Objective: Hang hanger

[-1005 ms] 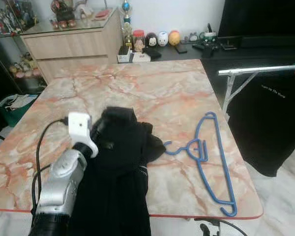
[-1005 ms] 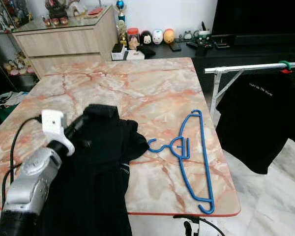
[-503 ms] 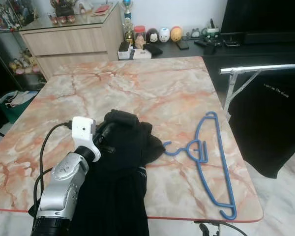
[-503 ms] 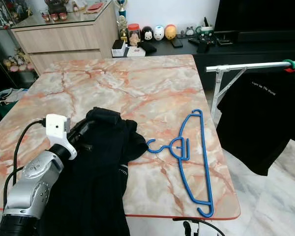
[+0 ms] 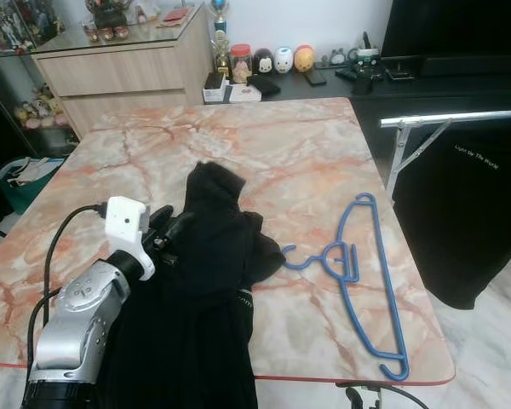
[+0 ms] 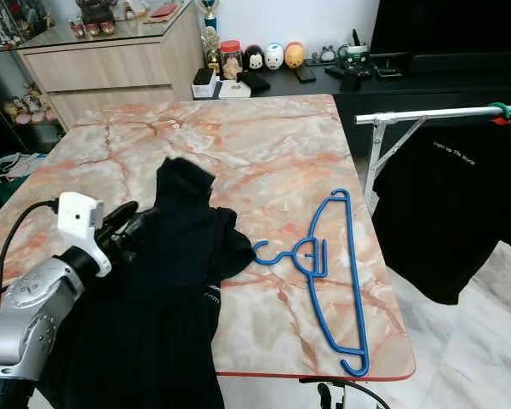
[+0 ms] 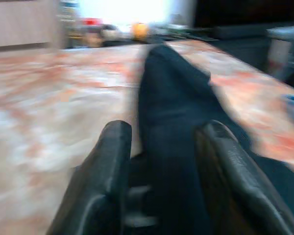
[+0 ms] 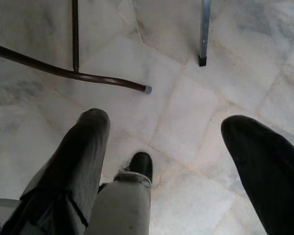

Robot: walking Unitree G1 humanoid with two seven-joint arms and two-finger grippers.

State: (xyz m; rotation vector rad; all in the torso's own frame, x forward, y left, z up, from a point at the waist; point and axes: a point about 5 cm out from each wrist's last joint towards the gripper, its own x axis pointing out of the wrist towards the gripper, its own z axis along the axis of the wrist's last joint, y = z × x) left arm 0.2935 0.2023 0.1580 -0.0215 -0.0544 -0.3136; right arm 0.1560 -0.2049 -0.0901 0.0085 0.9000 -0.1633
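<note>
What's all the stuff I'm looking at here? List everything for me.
Table: one, pink marble top, centre.
Garment: one, black, on the table's near left, draping over the front edge.
Hanger: one, blue, flat on the table's right side, hook beside the garment.
Rack: one, silver, right of the table.
T-shirt: one, black, hanging on the rack.
Cabinet: one, wood, behind the table, left.
Figurines: several, mixed colours, on the dark shelf behind.
Left gripper: black fingers open, on the garment.
Right gripper: black fingers open, over the floor.
</note>
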